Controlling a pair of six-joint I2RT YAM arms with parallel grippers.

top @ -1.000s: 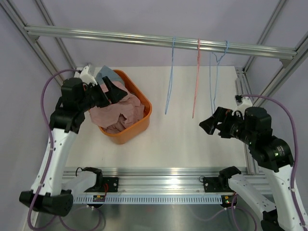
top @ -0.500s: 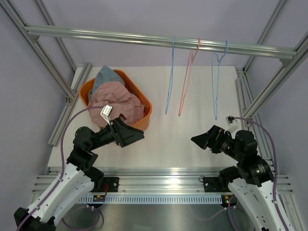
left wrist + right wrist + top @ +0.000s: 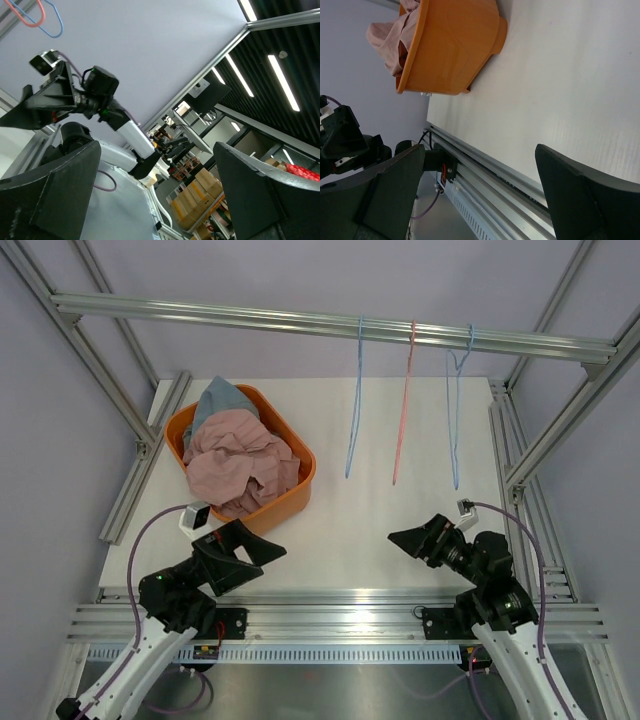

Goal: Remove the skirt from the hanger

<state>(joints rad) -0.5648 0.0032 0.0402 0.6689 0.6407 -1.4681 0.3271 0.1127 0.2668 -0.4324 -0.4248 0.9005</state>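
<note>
Lying crumpled, pink skirt (image 3: 238, 462) fills orange basket (image 3: 286, 503); left gripper (image 3: 264, 545), right gripper (image 3: 405, 538) spread, empty.

The 2 arms crouch low, left gripper (image 3: 260, 544) and right gripper (image 3: 408, 536) both spread wide.
</note>
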